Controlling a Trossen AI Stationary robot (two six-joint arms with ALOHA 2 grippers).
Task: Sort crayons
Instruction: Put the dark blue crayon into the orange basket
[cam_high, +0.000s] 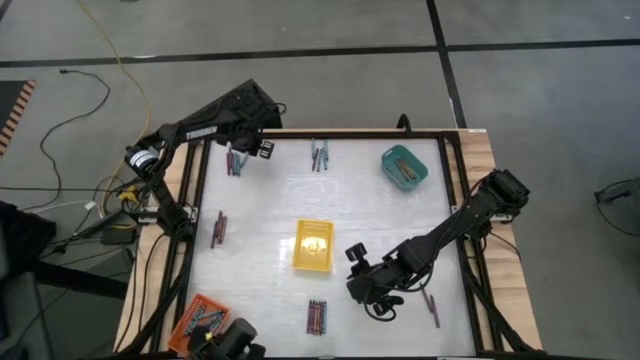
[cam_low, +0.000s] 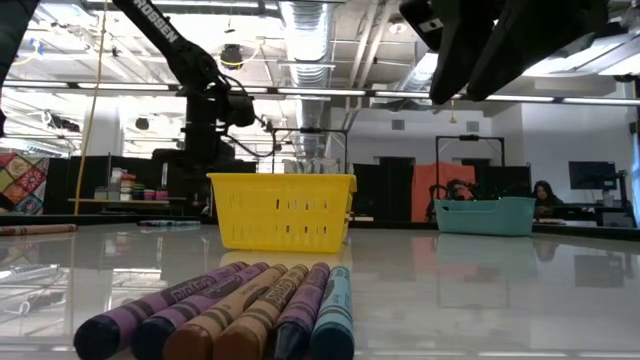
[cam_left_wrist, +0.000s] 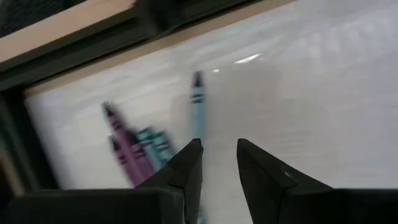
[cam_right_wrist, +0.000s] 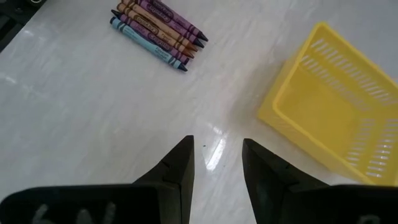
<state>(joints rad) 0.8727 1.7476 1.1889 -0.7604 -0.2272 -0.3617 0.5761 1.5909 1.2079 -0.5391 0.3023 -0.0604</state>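
Crayons lie flat on the white table in small groups: one at the far left (cam_high: 234, 160), one at the far middle (cam_high: 319, 155), one at the left (cam_high: 219, 228), one at the near middle (cam_high: 316, 316) and one at the near right (cam_high: 432, 305). My left gripper (cam_high: 262, 148) hangs open just above the far-left group. In its wrist view a teal crayon (cam_left_wrist: 198, 106) and purple ones (cam_left_wrist: 124, 146) lie beside its fingers, with nothing between them. My right gripper (cam_right_wrist: 217, 162) stands open above bare table, just right of the yellow tray (cam_right_wrist: 336, 118).
The yellow tray (cam_high: 313, 245) stands at the table's middle, a teal tray (cam_high: 404, 167) at the far right and an orange tray (cam_high: 200, 320) at the near left corner. A dark frame (cam_high: 190, 200) borders the table. Bare surface lies between the crayon groups.
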